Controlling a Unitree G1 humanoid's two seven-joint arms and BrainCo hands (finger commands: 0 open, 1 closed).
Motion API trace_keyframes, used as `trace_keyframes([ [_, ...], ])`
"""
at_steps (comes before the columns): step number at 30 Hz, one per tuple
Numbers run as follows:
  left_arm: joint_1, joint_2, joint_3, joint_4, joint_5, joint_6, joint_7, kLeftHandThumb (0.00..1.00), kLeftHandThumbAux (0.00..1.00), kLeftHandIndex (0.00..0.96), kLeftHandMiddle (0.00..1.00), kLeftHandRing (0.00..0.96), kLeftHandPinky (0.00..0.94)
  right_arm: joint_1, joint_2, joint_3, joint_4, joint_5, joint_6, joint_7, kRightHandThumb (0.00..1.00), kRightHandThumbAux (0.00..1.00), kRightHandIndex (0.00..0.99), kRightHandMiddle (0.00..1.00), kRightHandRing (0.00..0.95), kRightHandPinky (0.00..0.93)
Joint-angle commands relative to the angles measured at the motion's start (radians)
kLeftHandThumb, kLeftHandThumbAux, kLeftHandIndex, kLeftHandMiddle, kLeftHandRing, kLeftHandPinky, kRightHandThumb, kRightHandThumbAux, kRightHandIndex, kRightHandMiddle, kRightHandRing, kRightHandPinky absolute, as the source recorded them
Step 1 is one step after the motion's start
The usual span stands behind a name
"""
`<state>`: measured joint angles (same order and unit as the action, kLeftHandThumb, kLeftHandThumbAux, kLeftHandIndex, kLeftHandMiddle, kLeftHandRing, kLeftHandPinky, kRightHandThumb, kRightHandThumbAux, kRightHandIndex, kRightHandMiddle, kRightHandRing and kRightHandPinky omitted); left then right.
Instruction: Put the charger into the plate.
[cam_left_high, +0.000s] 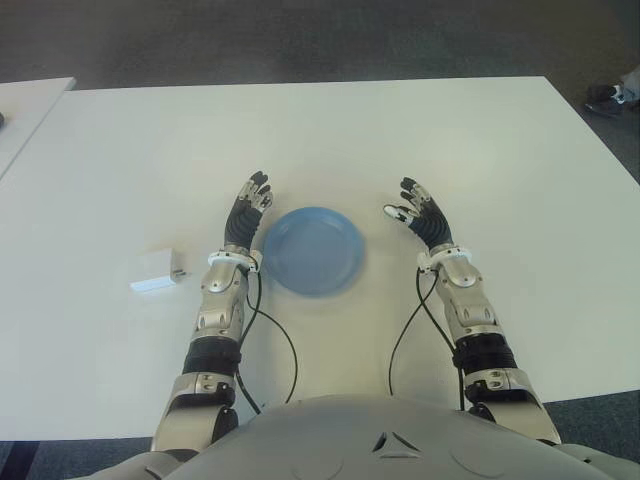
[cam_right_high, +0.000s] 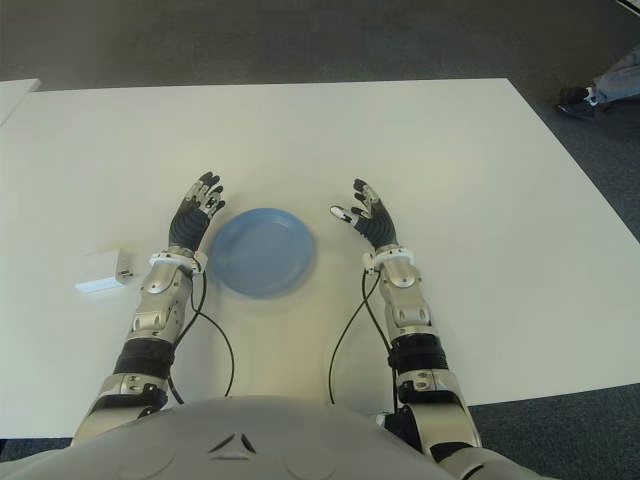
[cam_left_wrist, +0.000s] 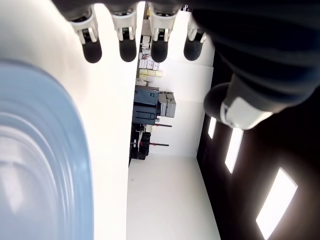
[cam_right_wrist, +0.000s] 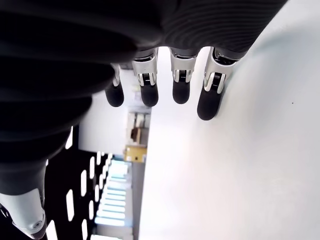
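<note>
A white block-shaped charger (cam_left_high: 158, 271) lies on the white table (cam_left_high: 320, 130), to the left of my left forearm. The round blue plate (cam_left_high: 312, 249) sits between my two hands and holds nothing. My left hand (cam_left_high: 248, 208) shows just left of the plate, fingers stretched out and holding nothing; its wrist view shows the plate's rim (cam_left_wrist: 60, 165) close by. My right hand (cam_left_high: 420, 212) shows right of the plate, fingers also extended and holding nothing.
A second white table's corner (cam_left_high: 25, 110) shows at the far left. Dark carpet (cam_left_high: 300, 40) lies beyond the table's far edge. A person's shoe (cam_left_high: 612, 95) is visible at the far right, off the table.
</note>
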<state>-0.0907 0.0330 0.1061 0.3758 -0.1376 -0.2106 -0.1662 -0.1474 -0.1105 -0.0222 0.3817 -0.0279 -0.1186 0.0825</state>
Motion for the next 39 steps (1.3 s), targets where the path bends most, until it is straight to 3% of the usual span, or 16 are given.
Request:
trace_keyframes([
  [1,0.018,0.010,-0.003,0.016,0.008,-0.005,-0.007,0.034,0.548,0.000,0.016,0.000,0.001,0.005,0.020,-0.017,0.110,0.011,-0.052,-0.023,0.113,0.675,0.000,0.034,0.034,0.067],
  [5,0.019,0.009,-0.003,0.014,0.004,-0.004,-0.007,0.025,0.549,0.000,0.017,0.001,0.008,-0.019,0.037,-0.027,0.199,0.017,-0.140,-0.036,0.108,0.697,0.000,0.026,0.024,0.045],
  [12,0.019,0.010,-0.003,0.016,0.002,-0.007,-0.009,0.019,0.546,0.000,0.017,0.002,0.004,-0.035,0.043,-0.034,0.261,0.026,-0.213,-0.029,0.094,0.721,0.000,0.013,0.011,0.036],
  [34,0.020,0.018,-0.007,0.023,0.005,-0.016,-0.014,0.011,0.539,0.000,0.022,0.006,0.011,-0.070,0.048,-0.042,0.378,0.044,-0.300,0.018,0.074,0.690,0.000,0.014,0.013,0.051],
  [39,0.048,0.036,-0.020,-0.044,0.033,-0.019,-0.007,0.035,0.549,0.000,0.050,0.033,0.045,-0.077,0.050,-0.042,0.399,0.043,-0.316,0.020,0.072,0.673,0.000,0.017,0.016,0.055],
])
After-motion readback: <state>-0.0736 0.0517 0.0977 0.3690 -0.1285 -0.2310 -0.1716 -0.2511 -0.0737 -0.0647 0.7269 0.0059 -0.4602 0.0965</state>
